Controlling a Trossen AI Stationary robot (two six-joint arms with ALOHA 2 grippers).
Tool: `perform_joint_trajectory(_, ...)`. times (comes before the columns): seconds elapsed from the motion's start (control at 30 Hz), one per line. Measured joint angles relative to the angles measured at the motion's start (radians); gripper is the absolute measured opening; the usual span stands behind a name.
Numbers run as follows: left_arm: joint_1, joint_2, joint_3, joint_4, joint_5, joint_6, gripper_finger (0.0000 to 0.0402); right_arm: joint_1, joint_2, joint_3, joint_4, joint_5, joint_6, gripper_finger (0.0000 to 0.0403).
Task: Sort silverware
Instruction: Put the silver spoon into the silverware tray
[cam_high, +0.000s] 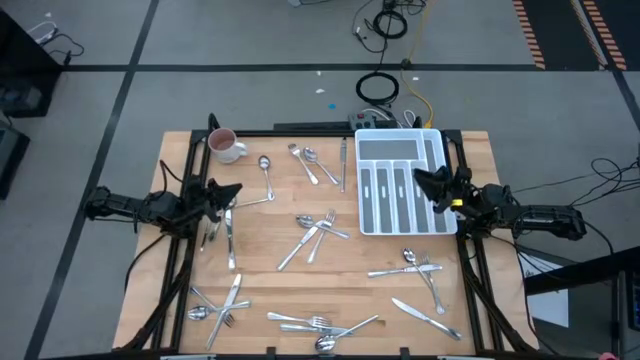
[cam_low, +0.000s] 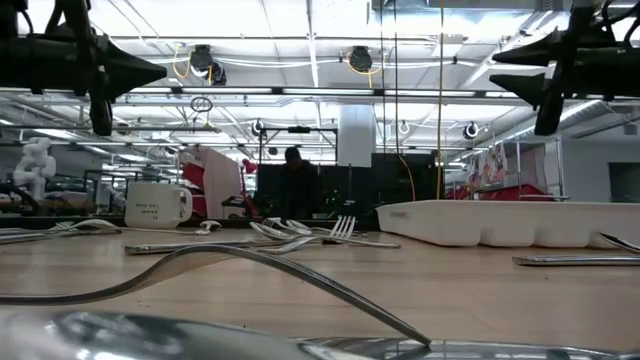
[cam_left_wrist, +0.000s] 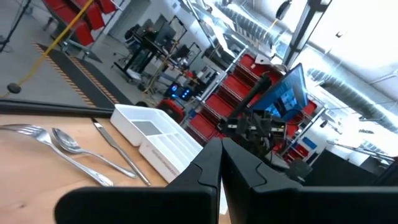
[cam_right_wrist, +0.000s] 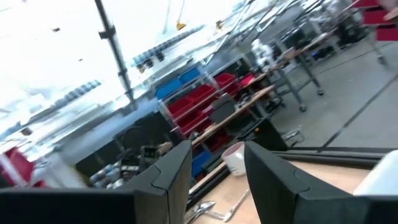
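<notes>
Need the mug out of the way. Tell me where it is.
High view: the mug stands at the table's far left corner, left of a lone spoon.

One camera hangs above me, looking straight down on the whole tabletop from well off. Another sits at tabletop height, so close that a fork blurs before it, facing level across to the white tray and mug, both also seen from above. Each wrist camera looks past my own jaws, tilted up at the room; both overlap with the overhead view.
</notes>
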Motion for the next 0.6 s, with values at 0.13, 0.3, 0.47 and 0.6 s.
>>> perform_joint_trajectory(0.13, 0.000, 0.000, 0.000, 0.014, -0.005, -0.028, 0.0013, 0.000, 0.000, 0.000, 0.000, 0.042, 0.016, 0.0141)
perform_joint_trajectory(0.3, 0.000, 0.000, 0.000, 0.020, -0.016, -0.013, 0.0013, 0.000, 0.001, 0.000, 0.000, -0.003, -0.032, 0.0141)
perform_joint_trajectory(0.47, 0.001, 0.002, 0.000, 0.107, -0.048, 0.002, 0.0013, 0.000, 0.007, 0.000, 0.006, -0.024, 0.012, 0.0141)
perform_joint_trajectory(0.6, 0.001, 0.002, 0.000, 0.225, -0.062, 0.002, 0.0013, 0.001, 0.007, 0.000, 0.005, -0.040, 0.005, 0.0141)
